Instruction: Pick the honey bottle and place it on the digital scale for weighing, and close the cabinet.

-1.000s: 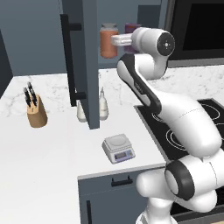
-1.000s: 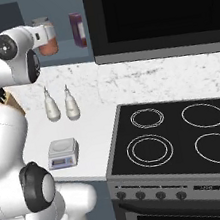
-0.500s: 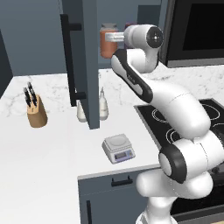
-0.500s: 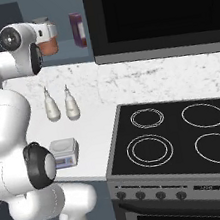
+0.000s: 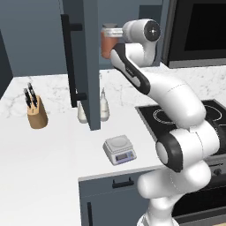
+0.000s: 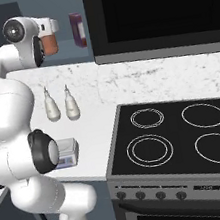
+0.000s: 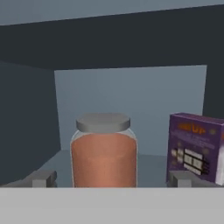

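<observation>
Inside the open cabinet (image 5: 84,62), the honey bottle (image 7: 104,151) is being neared more closely than a second ago by the wide-spread, empty gripper (image 7: 111,178).

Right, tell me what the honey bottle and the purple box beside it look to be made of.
Honey bottle: clear glass or plastic, going by the orange-brown contents showing through the wall; which of the two the render leaves open. Its grey lid looks matte, plastic or metal. Purple box: probably printed cardboard, with flat faces, sharp edges and label graphics on the front.
</observation>
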{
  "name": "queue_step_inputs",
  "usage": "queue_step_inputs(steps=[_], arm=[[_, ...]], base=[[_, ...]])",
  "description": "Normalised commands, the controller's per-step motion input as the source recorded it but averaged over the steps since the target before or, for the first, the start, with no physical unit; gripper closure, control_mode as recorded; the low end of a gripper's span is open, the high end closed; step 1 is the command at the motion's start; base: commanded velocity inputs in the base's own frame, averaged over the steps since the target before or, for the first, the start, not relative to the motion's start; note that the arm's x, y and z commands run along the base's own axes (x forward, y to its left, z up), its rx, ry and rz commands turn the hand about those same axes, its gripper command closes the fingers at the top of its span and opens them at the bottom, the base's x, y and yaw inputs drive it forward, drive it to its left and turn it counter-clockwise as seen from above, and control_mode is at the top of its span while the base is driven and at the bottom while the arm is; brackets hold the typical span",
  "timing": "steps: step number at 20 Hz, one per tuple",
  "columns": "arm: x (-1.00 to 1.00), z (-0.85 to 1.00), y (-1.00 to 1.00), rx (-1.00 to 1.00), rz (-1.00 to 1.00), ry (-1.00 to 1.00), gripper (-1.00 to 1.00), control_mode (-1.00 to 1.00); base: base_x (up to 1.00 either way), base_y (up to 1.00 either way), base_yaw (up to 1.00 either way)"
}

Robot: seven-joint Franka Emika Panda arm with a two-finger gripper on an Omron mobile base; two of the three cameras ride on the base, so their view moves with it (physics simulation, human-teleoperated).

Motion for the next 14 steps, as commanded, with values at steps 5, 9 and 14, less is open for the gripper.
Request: queue_step_inputs(steps=[5,9,14], arm=[[0.28,0.09,0.12,0.00,0.00,0.05,-1.00,-1.00],[0.36,0.01,0.19,0.00,0.00,0.04,-1.00,-1.00],[0.33,0.00,0.10,0.00,0.00,0.01,-1.00,-1.00]], base=[[0.00,0.00,0.00],[0.00,0.00,0.00],[0.00,0.00,0.00]])
